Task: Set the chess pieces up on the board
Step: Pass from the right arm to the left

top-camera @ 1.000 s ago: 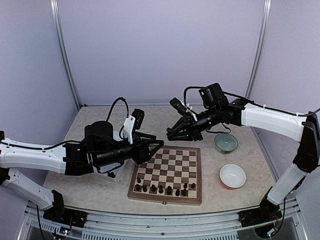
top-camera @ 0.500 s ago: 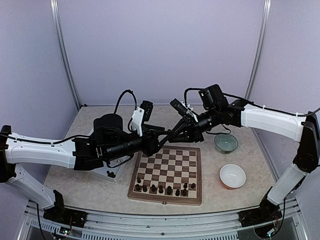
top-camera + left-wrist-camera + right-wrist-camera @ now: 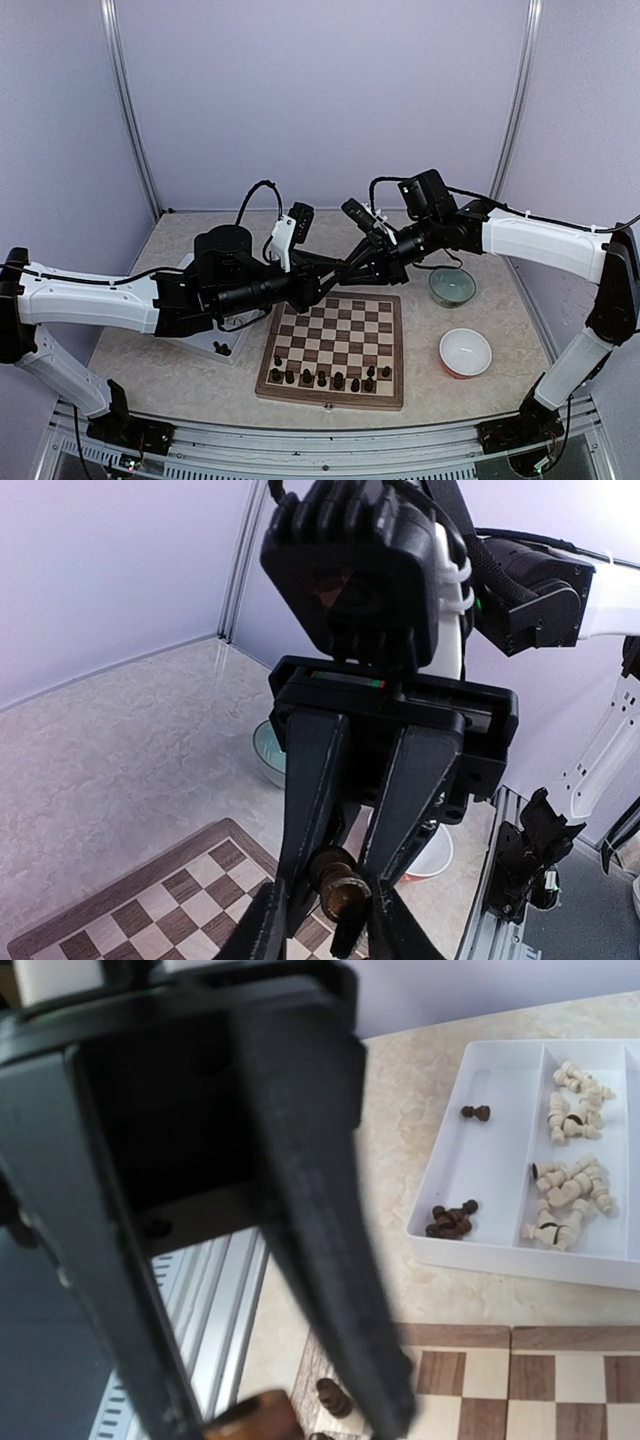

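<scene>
The left fingers (image 3: 318, 287), grip unclear, had swung in to take the dark piece (image 3: 335, 888) clamped by the right fingers (image 3: 310, 800).

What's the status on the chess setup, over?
Right gripper shut on a dark piece above the far edge of the board. Left gripper flanks it, grip unclear. Nothing in the way.

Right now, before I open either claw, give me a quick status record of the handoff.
position: left claw and right claw meet above the far edge of the board
right claw: shut on a dark chess piece
left claw: at that piece, grip unclear
board: dark pieces on the near two rows
tray: cream pieces plus loose dark chessmen
</scene>
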You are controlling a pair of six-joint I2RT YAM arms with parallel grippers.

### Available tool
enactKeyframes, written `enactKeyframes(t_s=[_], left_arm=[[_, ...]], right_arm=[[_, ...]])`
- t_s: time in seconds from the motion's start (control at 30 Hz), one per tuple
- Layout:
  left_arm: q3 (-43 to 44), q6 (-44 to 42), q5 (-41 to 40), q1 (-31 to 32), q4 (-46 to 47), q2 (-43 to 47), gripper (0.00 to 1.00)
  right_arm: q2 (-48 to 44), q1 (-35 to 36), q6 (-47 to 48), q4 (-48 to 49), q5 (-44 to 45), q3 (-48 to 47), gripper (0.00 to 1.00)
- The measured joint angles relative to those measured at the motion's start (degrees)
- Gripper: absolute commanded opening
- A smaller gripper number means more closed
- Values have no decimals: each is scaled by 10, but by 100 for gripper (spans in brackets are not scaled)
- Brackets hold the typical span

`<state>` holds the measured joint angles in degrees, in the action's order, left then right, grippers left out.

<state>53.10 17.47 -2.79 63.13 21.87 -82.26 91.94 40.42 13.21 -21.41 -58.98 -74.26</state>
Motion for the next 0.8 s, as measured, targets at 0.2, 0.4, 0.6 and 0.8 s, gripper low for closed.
enactKeyframes(t_s=[0.2,0.4,0.6,0.8], left_arm=[[0,11,15,-10,0,0,31],[0,19,28,-14,3,0,34],[0,26,43,-21,14,0,27],[5,35,67,-25,21,-6,17]], right_arm=[[0,0,5,0,0,0,11],[0,0,7,0,0,0,11],[0,0,7,0,0,0,11],[0,0,7,-1,1,0,12]])
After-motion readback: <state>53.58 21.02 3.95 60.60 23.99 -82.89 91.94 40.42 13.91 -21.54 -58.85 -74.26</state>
